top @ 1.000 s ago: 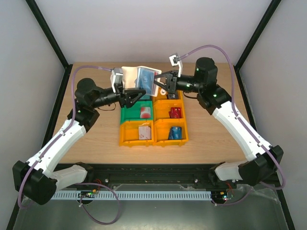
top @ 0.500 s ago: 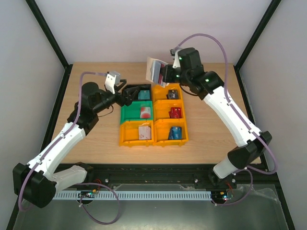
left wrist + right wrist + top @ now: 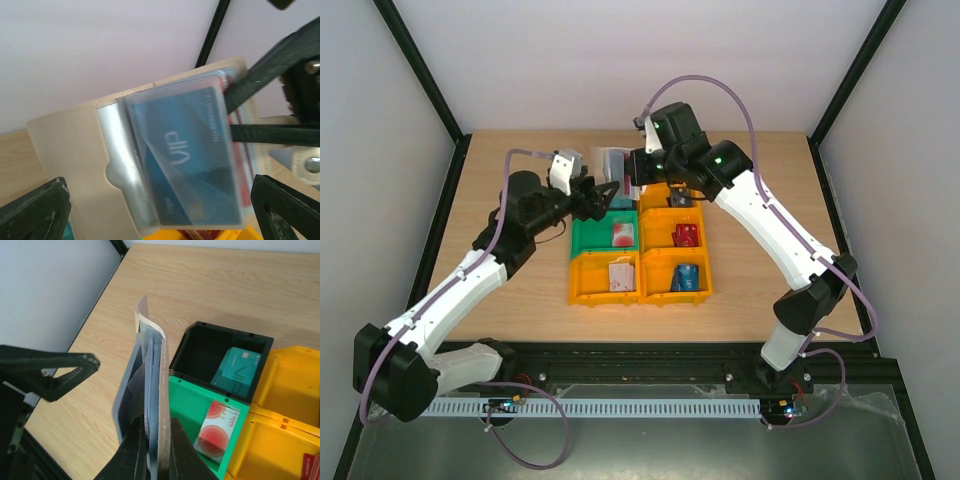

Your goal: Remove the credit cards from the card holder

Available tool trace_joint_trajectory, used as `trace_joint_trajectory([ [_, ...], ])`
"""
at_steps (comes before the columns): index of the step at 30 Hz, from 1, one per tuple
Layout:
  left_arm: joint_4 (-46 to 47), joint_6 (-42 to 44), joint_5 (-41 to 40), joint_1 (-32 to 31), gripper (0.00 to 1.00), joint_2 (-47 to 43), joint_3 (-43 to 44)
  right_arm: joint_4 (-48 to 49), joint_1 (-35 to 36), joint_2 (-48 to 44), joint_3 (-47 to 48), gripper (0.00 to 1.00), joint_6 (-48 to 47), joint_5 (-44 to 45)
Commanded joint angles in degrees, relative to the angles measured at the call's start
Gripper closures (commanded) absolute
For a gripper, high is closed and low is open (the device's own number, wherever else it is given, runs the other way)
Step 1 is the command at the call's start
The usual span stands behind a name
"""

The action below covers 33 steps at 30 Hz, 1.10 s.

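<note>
The right pincer (image 3: 152, 452) is seen clamped on the lower edge of the card holder (image 3: 149, 365), its two fingers pressed together on the sleeve, which is held upright and edge-on in the wrist view. From above, the right pincer (image 3: 632, 172) is found over the far end of the bins, with the card holder (image 3: 614, 163) lifted off the counter (image 3: 535, 295). Clear plastic pockets are fanned out of the tan sleeve, and a blue credit card (image 3: 185, 155) is shown inside the front pocket. A red edge is glimpsed behind it, though which card that is cannot be told.

The left pincer (image 3: 600, 196) is spread wide apart, with nothing gripped. In its own view its dark fingertips (image 3: 32, 207) are placed at the two lower corners. The holder is framed between them, and no contact can be made out. One of its fingers (image 3: 55, 371) is caught by the right wrist camera just left of the holder.

Below, the black bin (image 3: 197, 342) is occupied by a teal card (image 3: 237, 371), and the green bin (image 3: 187, 400) next to it by a white card with red circles (image 3: 220, 431). Orange bins (image 3: 588, 285) are ranged alongside. A whitish card (image 3: 621, 275) is laid in the near left one, and a dark card (image 3: 680, 198), a red card (image 3: 686, 235) and a blue card (image 3: 687, 278) are laid in the right column, far to near.
</note>
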Motion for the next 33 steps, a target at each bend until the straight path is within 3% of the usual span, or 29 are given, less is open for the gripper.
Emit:
trace_joint_trajectory([
  [1, 2.27, 1.09, -3.95, -0.1, 0.01, 0.74, 2.03, 0.31, 0.0, -1.12, 2.36, 0.98, -1.17, -4.65],
  [11, 3.87, 6.73, -2.3, -3.05, 0.01, 2.3, 3.89, 5.7, 0.87, -0.49, 0.22, 0.98, 2.3, -8.01],
  [18, 1.47, 8.93, -15.9, -3.35, 0.01, 2.8, 4.42, 5.29, 0.94, -1.28, 0.11, 0.98, 1.23, -8.5],
  [21, -0.18, 8.38, -18.26, -2.64, 0.08, 2.05, 4.35, 5.17, 0.89, -1.89, 0.34, 0.98, -0.33, -8.97],
  [24, -1.37, 5.03, -15.61, 0.19, 0.23, 0.3, 4.25, 5.21, 0.19, -2.57, 0.36, 0.98, -1.31, -10.41],
  [33, -1.47, -0.79, -2.12, 8.39, 0.21, -3.44, 1.84, 6.15, -2.31, -3.08, 0.42, 0.98, -2.6, -17.34],
])
